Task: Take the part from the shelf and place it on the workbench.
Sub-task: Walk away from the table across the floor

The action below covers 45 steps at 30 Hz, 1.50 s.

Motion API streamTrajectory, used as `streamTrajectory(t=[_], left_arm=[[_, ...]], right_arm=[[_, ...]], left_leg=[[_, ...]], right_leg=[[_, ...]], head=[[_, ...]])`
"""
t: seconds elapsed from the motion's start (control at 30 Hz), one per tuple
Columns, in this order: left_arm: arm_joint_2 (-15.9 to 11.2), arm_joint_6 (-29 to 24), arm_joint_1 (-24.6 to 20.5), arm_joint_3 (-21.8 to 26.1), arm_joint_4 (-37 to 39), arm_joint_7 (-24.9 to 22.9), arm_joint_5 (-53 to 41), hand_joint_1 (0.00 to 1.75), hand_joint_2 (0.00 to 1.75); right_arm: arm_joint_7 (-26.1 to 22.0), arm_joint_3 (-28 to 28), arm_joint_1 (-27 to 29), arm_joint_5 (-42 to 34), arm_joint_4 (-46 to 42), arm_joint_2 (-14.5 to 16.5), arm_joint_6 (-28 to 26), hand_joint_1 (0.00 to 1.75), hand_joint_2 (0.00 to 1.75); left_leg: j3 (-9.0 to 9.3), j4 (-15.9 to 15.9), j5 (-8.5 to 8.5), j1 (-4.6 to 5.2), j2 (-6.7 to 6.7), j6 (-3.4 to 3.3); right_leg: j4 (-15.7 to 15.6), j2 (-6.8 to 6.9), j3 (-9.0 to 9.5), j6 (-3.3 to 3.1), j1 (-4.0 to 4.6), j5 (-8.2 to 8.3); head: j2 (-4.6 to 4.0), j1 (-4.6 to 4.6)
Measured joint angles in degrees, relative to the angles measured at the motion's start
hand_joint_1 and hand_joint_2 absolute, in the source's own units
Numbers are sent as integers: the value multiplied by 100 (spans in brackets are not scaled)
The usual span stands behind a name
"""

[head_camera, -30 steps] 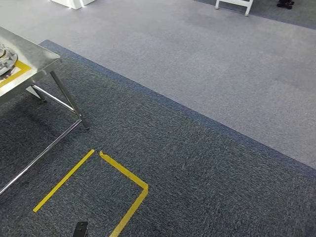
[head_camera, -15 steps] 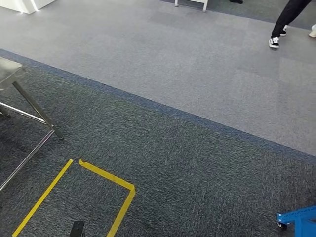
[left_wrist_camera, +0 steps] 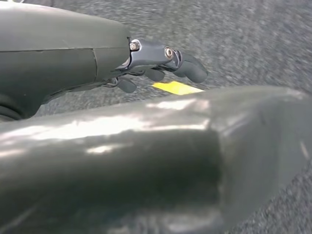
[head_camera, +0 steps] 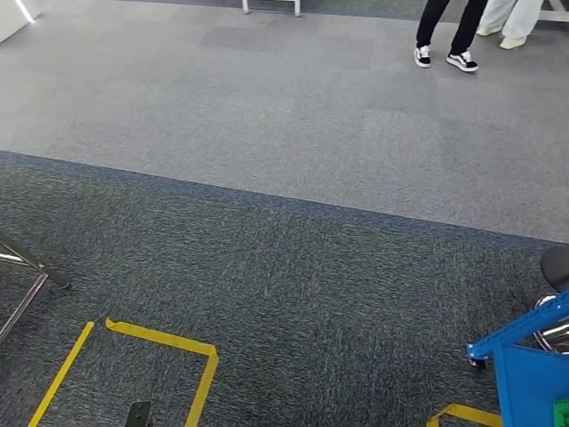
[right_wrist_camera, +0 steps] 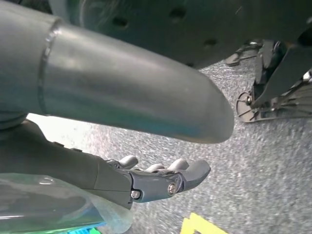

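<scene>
Blue shelf [head_camera: 530, 374] is approached, seemingly; left hand [left_wrist_camera: 162, 61] and right hand [right_wrist_camera: 162, 178] are carried slack, nothing grasped; reaching is required next.

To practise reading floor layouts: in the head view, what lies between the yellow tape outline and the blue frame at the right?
Bare dark carpet. The head view shows nothing standing between the yellow tape and the blue frame.

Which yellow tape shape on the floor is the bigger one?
The yellow tape outline at the lower left is bigger. It shows a long top edge and two sides, while the other yellow tape beside the blue cart is just a short corner.
</scene>
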<state>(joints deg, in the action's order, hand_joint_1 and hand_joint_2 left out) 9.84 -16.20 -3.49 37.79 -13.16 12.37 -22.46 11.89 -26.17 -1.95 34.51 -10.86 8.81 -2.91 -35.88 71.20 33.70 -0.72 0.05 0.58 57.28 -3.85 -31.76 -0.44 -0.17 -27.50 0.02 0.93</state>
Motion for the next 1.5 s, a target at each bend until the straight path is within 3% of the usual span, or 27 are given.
streamTrajectory(t=[0.07, 0.13, 0.17, 0.23, 0.3, 0.37, 0.43, 0.47, 0.53, 0.57, 0.63, 0.67, 0.73, 0.8, 0.87, 0.9, 0.93, 0.97, 1.03, 1.1, 1.17, 1.23, 1.3, 1.37, 1.4, 1.47, 1.5], left_arm=[[-3, 6, 0, 11, 1, -26, 2, 0, 0], [-3, 13, 0, 31, 5, -62, 10, 0, 0], [-1, 15, -1, 40, 7, -77, 15, 0, 0], [15, 18, -10, 47, 9, -98, 26, 0, 0], [29, 20, -18, 51, 9, -102, 36, 0, 0], [35, 23, -9, 54, 10, -103, 40, 0, 0], [37, 26, 5, 56, 12, -104, 42, 0, 0], [38, 26, 3, 56, 13, -104, 43, 0, 0], [41, 26, -9, 57, 13, -104, 43, 0, 0], [42, 26, -14, 57, 13, -104, 43, 0, 0], [43, 25, -20, 57, 13, -107, 42, 0, 0], [42, 25, -26, 58, 13, -111, 40, 0, 0], [44, 25, -43, 60, 13, -120, 39, 0, 0], [47, 29, -54, 65, 13, -122, 37, 0, 0], [48, 45, -41, 79, 13, -128, 37, 0, 0], [47, 55, -28, 87, 14, -132, 39, 0, 0], [46, 63, -15, 93, 14, -135, 42, 0, 0], [46, 69, -9, 97, 15, -137, 46, 0, 0], [47, 72, -12, 105, 15, -138, 50, 0, 0], [43, 52, -16, 118, 15, -157, 37, 0, 0], [38, 10, -11, 128, 15, -197, 4, 0, 0], [39, -26, -2, 131, 15, -217, -37, 0, 0], [41, -59, 1, 132, 15, -213, -66, 0, 0], [43, -87, 20, 136, 15, -206, -85, 0, 0], [43, -96, 40, 139, 15, -206, -97, 0, 0], [44, -105, 75, 141, 15, -208, -125, 0, 0], [44, -108, 80, 142, 15, -211, -141, 0, 0]], right_arm=[[6, 0, -2, 9, 1, 1, -1, 0, 0], [6, 1, -19, 21, 2, -1, -2, 0, 0], [5, 1, -22, 25, 2, -1, -4, 0, 0], [4, 1, -9, 33, 2, -7, -9, 0, 0], [6, 1, 1, 42, 2, -18, -11, 0, 0], [6, 1, -24, 53, 2, -24, -11, 0, 0], [4, 1, -43, 60, 2, -25, -11, 0, 0], [4, 1, -39, 62, 2, -27, -11, 0, 0], [4, 1, -22, 66, 2, -34, -14, 0, 0], [4, 1, -21, 66, 2, -38, -16, 0, 0], [3, 1, -44, 66, 2, -41, -25, 0, 0], [2, 1, -55, 66, 2, -41, -29, 0, 0], [-3, 1, -51, 66, 2, -42, -37, 0, 0], [-5, 1, -47, 68, 2, -44, -43, 0, 0], [-3, 1, -59, 74, 2, -46, -46, 0, 0], [0, 1, -63, 78, 2, -47, -45, 0, 0], [3, 1, -64, 83, 2, -48, -44, 0, 0], [9, 1, -62, 90, 2, -49, -44, 0, 0], [19, 1, -57, 110, 2, -50, -45, 0, 0], [16, 1, -57, 126, 2, -47, -54, 0, 0], [11, 1, -65, 130, 3, -43, -62, 0, 0], [46, 1, -49, 141, 4, -41, -50, 0, 0], [122, 1, -11, 187, 5, -42, -31, 0, 0], [202, 1, -2, 273, 6, -43, -15, 0, 0], [239, 2, -7, 321, 7, -43, -3, 0, 0], [290, 5, -4, 399, 7, -43, 26, 0, 0], [308, 6, 6, 424, 7, -43, 38, 0, 0]], left_leg=[[302, -748, -432, 0, -226, -72], [491, -1229, -566, 0, -442, -109], [510, -1287, -539, 4, -470, -112], [535, -1362, -550, 3, -352, -126], [568, -1437, -585, -14, -204, -166], [580, -1460, -590, -8, -30, -190], [581, -1457, -579, 1, 165, -194], [585, -1456, -572, 2, 254, -191], [608, -1453, -550, 0, 399, -166], [625, -1448, -532, 11, 459, -141], [651, -1431, -492, 45, 570, -75], [664, -1426, -481, 61, 623, -44], [688, -1418, -459, 48, 694, 16], [629, -1217, -284, 19, 490, 71], [356, -563, 94, 10, 176, 83], [174, -163, 268, 12, 102, 71], [30, 134, 352, 16, 70, 53], [-38, 246, 321, 22, 53, 28], [96, -141, -33, 41, -12, -43], [389, -881, -424, 61, -273, -128], [544, -1288, -528, 77, -463, -166], [571, -1378, -518, 80, -388, -172], [604, -1468, -566, 61, -258, -199], [629, -1524, -592, 56, -97, -223], [627, -1525, -589, 61, -9, -230], [629, -1520, -573, 65, 180, -226], [634, -1516, -563, 61, 263, -215]], right_leg=[[17, -161, 5, 10, 16, -1], [37, -306, -42, 56, 6, 11], [39, -368, -77, 94, -8, 26], [39, -413, -145, 172, -30, 42], [280, -135, -294, 228, -13, -101], [946, 219, -636, 265, -8, -431], [1563, 333, -957, 304, -27, -637], [1614, 359, -980, 319, -39, -597], [1058, 474, -667, 335, -62, -261], [649, 627, -441, 334, -55, -126], [119, 824, -131, 267, -38, 0], [58, 841, -99, 221, -22, -16], [58, 698, -112, 129, -20, 6], [43, 570, -117, 59, -27, 30], [37, 423, -121, 6, -22, 47], [38, 336, -125, -11, -10, 51], [39, 246, -126, -22, 5, 55], [40, 153, -124, -29, 20, 58], [42, -25, -108, -33, 42, 64], [49, -177, -107, -21, 47, 72], [57, -313, -156, 24, 29, 96], [45, -423, -220, 91, 9, 131], [145, -235, -313, 138, 19, 58], [674, 130, -593, 183, 23, -245], [1062, 245, -791, 212, 13, -428], [1605, 337, -1060, 267, -24, -586], [1581, 367, -1038, 290, -44, -511]], head=[[0, 4], [0, 1], [0, -3], [0, -8], [0, 21], [0, 46], [0, 45], [0, 46], [0, 48], [0, 50], [0, 41], [0, 33], [0, 19], [0, 8], [0, -7], [0, -9], [0, -9], [0, -9], [0, -9], [0, -13], [0, -22], [0, -29], [0, -19], [0, 2], [0, 10], [0, 9], [0, 9]])
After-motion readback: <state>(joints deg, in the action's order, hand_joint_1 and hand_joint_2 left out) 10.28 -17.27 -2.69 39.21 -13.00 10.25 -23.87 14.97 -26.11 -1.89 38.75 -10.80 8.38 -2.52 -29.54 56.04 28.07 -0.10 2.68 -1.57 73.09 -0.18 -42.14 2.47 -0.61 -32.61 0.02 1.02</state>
